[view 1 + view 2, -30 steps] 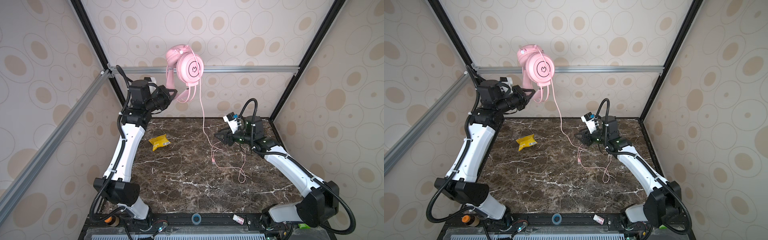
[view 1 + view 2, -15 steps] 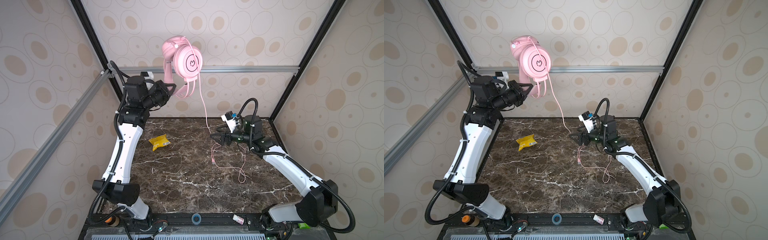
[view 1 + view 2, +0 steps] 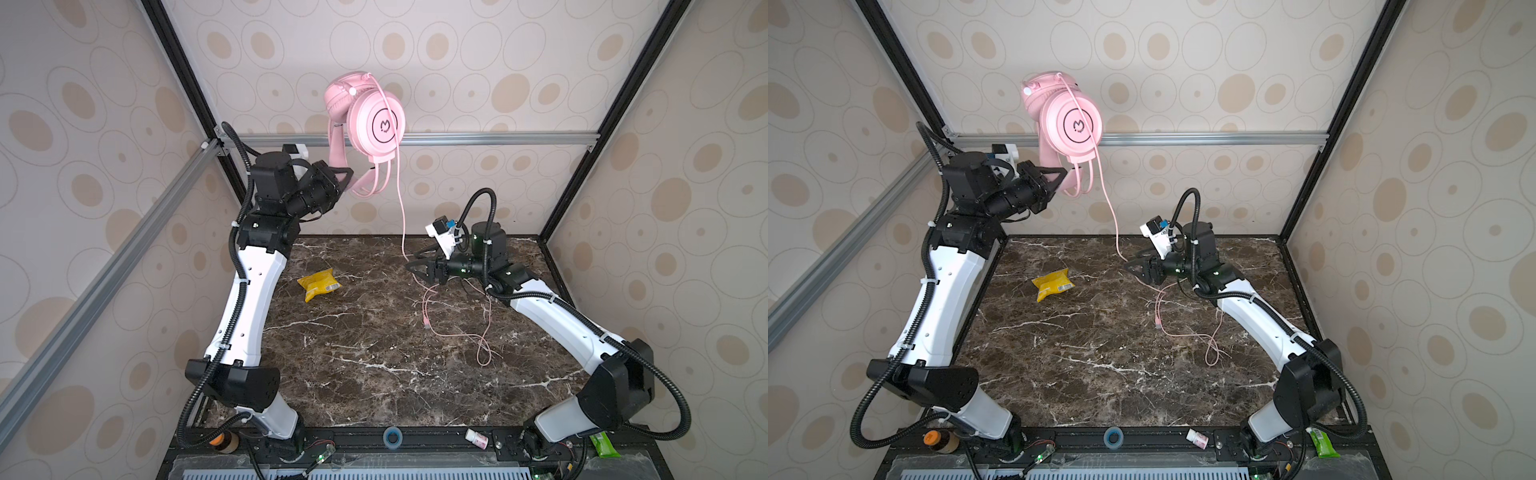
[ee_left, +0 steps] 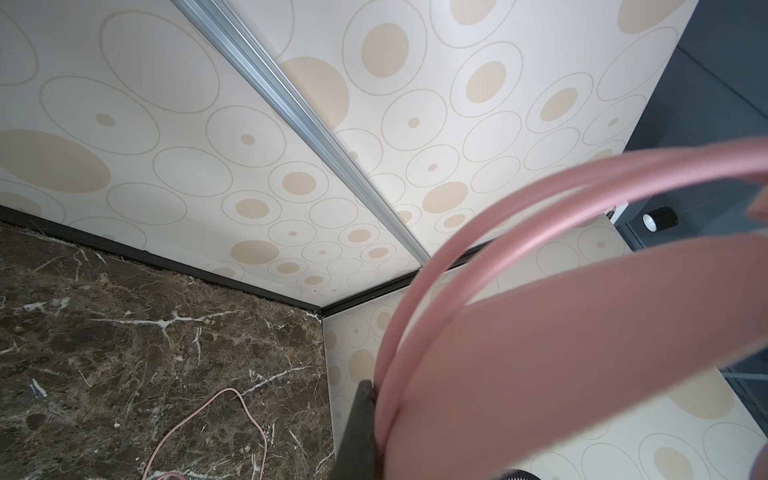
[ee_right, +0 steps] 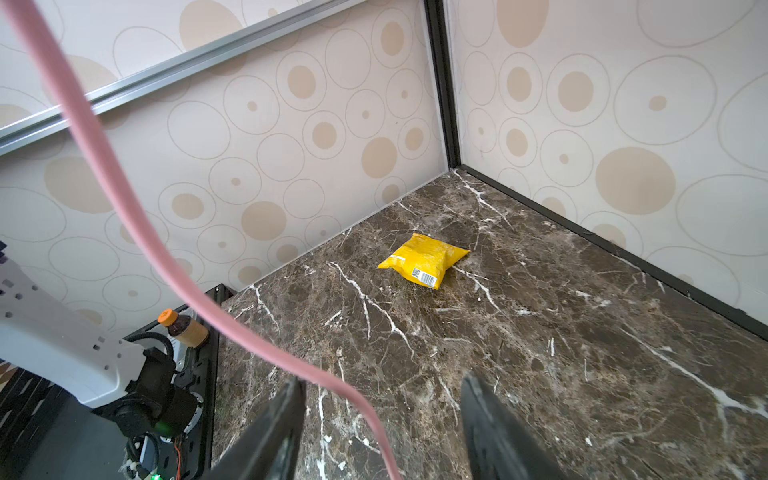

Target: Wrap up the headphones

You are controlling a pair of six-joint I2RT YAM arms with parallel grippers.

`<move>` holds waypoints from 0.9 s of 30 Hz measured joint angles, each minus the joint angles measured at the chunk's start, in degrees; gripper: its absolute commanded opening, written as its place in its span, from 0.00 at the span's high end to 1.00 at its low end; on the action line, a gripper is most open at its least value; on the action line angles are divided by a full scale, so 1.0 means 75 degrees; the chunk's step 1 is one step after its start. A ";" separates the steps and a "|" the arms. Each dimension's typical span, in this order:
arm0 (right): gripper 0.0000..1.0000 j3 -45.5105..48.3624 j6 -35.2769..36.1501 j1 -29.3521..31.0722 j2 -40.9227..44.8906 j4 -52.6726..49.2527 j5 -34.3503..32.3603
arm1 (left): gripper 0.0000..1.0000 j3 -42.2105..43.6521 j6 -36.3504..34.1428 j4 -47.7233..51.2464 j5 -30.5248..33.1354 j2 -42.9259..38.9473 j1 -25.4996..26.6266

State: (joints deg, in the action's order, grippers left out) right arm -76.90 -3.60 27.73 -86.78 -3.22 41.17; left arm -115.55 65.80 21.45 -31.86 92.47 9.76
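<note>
Closest to me, on the front rail, there's an orange-capped bottle [image 3: 224,441] and a small white bottle [image 3: 475,437]. The right arm [image 3: 552,316] comes up from its near corner with the elbow hunched. Its white link stretches over the marble tabletop [image 3: 353,374] toward the far side, wrist turned in to the middle.

The right gripper [image 3: 413,268] sits well above the stone, jaws apart and not clamping anything. The pink cable [image 3: 401,208] drops past one finger [image 5: 274,432], runs down between the two, then trails in loose loops on the table. A yellow snack packet [image 3: 318,283] lies on the left half, well apart from the cable.

The left arm [image 3: 249,299] stands tall, white link steep, wrist bent to point sideways toward the middle. The left gripper [image 3: 348,176] is clamped on the headband [image 3: 336,145], holding the headphones [image 3: 376,122] high in the air in front of the far wall. The earcups are uppermost.
</note>
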 measured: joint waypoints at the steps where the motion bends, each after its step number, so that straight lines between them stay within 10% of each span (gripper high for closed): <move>1: 0.39 -0.0003 0.0000 0.0015 0.0000 0.0003 0.0026 | 1.00 0.0000 0.0000 0.0000 0.0000 0.0003 0.0000; 7: 0.47 0.0000 0.0070 0.0023 0.0015 -0.0041 0.0047 | 1.00 0.0000 0.0006 -0.0017 -0.0003 0.0061 0.0000; 19: 0.99 0.0026 0.0224 0.0026 0.0070 -0.0233 0.0017 | 1.00 -0.0003 0.0047 -0.0082 -0.0006 0.0157 0.0000; 27: 1.00 0.0099 0.0414 0.0026 0.0504 -0.0682 -0.0096 | 1.00 0.0000 0.0044 -0.0102 0.0009 0.0157 0.0000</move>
State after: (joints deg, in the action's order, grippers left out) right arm -76.16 -0.49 27.92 -83.00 -8.34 40.45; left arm -115.55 66.13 20.69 -31.79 93.65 9.76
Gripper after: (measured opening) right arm 0.052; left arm 0.071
